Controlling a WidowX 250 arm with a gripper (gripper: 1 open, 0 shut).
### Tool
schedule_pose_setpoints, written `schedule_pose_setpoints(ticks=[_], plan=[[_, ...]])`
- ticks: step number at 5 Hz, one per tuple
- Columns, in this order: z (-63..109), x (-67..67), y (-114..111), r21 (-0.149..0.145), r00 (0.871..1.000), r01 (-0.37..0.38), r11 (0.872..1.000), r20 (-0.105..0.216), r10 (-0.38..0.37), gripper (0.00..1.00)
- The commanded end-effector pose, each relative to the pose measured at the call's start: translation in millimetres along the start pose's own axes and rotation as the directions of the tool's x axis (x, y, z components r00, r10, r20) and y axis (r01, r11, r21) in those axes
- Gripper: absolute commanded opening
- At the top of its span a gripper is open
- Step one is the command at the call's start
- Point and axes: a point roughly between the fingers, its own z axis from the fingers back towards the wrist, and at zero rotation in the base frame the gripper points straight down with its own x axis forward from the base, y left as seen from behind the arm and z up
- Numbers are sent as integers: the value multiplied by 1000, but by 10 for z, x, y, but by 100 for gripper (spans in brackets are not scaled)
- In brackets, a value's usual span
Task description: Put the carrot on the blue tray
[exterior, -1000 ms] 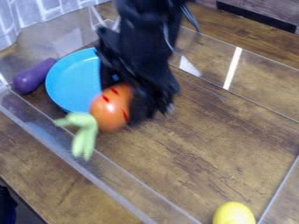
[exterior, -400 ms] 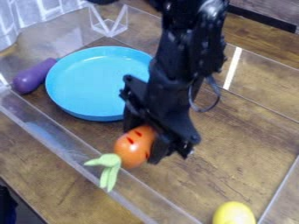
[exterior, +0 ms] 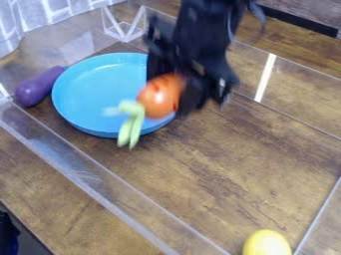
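The orange carrot (exterior: pixel 160 97) with its light green leafy top hangs from my black gripper (exterior: pixel 176 92), which is shut on its orange body. The carrot is held over the near right rim of the round blue tray (exterior: pixel 87 90), its green top dangling down over the tray's front edge. The picture is blurred by motion. My arm comes down from the top middle and hides the tray's far right rim.
A purple eggplant (exterior: pixel 38 84) lies just left of the tray. A yellow lemon (exterior: pixel 266 243) sits at the bottom right. Clear plastic walls (exterior: pixel 107 194) fence the wooden table surface along the front and the back left.
My gripper has lifted the carrot from the table in front of the tray and swung it up and back, so it now hangs over the tray's near right rim.
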Motion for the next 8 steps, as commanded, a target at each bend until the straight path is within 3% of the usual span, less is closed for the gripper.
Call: schedule_pose_setpoints(ticks=[1,3,4,5,6,7,8], plan=[[203,-31,131,13,997,-38,999,62,37,0],[109,-66,163,25,996,-82,996,42,81,0],[106,-23,181,32,985,-170,985,14,170,0],[48,-79,265,33,983,-185,982,7,185,0],[-39,-156,410,35,978,-208,978,0,208,0],[-190,-151,691,34,976,-217,976,2,217,0],[-293,-120,868,32,976,-218,976,11,217,100]])
